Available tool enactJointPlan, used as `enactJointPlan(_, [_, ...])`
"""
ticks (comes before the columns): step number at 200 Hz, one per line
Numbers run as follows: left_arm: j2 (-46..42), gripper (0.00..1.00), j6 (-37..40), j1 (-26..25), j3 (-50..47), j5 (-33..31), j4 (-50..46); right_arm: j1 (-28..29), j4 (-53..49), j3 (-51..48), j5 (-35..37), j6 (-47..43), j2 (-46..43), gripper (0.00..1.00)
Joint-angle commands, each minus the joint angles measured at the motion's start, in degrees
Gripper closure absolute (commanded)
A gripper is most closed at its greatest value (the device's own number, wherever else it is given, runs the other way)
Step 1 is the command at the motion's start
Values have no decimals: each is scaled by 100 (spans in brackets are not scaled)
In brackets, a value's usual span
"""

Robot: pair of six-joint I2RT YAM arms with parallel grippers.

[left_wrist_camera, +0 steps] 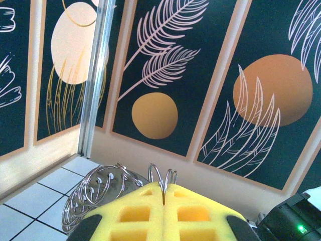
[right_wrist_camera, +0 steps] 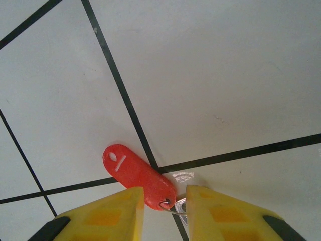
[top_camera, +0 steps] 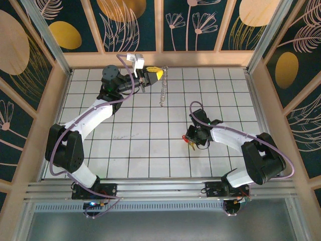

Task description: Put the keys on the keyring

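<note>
Right pincer (right_wrist_camera: pixel 164 195) gapes astride one red key (right_wrist_camera: pixel 133 170); left pincer (left_wrist_camera: pixel 164 197) clenches one keyring (left_wrist_camera: pixel 100 186).

We note a white tiled surface (top_camera: pixel 150 150) ruled by dark grid lines. Wall panels (top_camera: pixel 125 20) around it: dark teal, with pale leaves and ochre discs, framed in light wood. Aluminium post (left_wrist_camera: pixel 94 75) at one corner; aluminium rail (top_camera: pixel 160 190) along the near edge.

Reaches toward the upper middle of the frame with the left arm, left gripper (top_camera: pixel 154 75) pinched tight on the keyring (left_wrist_camera: pixel 98 193). Folds the right arm inward at centre right, right gripper (right_wrist_camera: pixel 164 196) pointing down, fingers slightly parted.
</note>
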Motion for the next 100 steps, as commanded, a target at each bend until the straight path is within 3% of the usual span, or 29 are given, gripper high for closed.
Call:
enactJointPlan(1, [46, 100, -96, 9, -3, 90, 475, 41, -91, -54, -41, 64, 27, 72])
enactJointPlan(65, [77, 100, -127, 8, -20, 109, 548, 165, -252, -67, 58, 93, -75, 73])
enactJointPlan(100, [93, 100, -152, 6, -29, 115, 594, 173, -453, -62, 167, 110, -228, 67])
